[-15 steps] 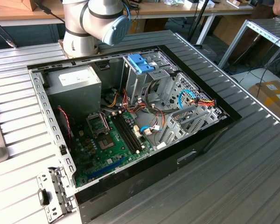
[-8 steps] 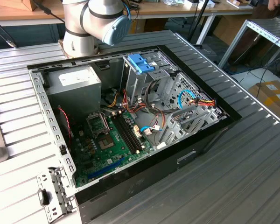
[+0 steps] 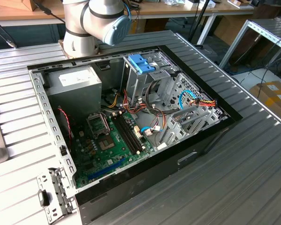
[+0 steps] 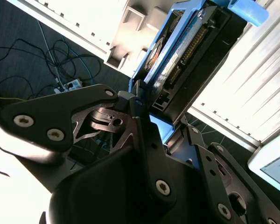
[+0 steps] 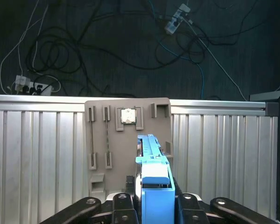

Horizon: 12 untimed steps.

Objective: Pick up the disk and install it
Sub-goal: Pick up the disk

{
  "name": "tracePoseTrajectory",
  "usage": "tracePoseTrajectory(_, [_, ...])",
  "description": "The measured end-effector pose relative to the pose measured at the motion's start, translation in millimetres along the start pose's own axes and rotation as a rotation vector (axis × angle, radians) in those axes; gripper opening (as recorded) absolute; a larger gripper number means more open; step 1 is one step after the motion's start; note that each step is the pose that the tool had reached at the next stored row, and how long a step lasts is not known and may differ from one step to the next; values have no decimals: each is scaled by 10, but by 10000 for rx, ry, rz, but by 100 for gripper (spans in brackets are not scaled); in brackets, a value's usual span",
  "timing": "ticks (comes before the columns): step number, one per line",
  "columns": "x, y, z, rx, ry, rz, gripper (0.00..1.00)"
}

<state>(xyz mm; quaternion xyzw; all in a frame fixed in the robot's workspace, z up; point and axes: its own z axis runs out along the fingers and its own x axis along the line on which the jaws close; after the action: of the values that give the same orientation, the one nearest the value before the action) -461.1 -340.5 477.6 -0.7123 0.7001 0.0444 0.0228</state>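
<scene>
Pincer [image 5: 155, 204] clamped on disk [image 5: 156, 186], above ribbed metal counter [image 5: 224, 158] edge; cables [image 5: 84, 51] on dark floor [image 5: 263, 28].

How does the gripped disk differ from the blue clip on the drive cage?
The disk is held by the gripper outside the computer case; the blue clip sits on the drive cage inside it. The disk has a grey body between blue rails; the clip is all blue. Both show bright blue plastic.

Cables [image 5: 201, 77] lie on dark floor [image 5: 256, 42] beside ribbed metal table [image 5: 37, 158].
</scene>
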Motion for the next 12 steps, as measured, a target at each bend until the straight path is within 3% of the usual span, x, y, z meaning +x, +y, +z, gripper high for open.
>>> tracePoseTrajectory(3, [2,-32,-1,0,0,0,37])
tracePoseTrajectory(6, [9,-126,-4,0,0,0,37])
tracePoseTrajectory(12, [12,-162,-6,0,0,0,37])
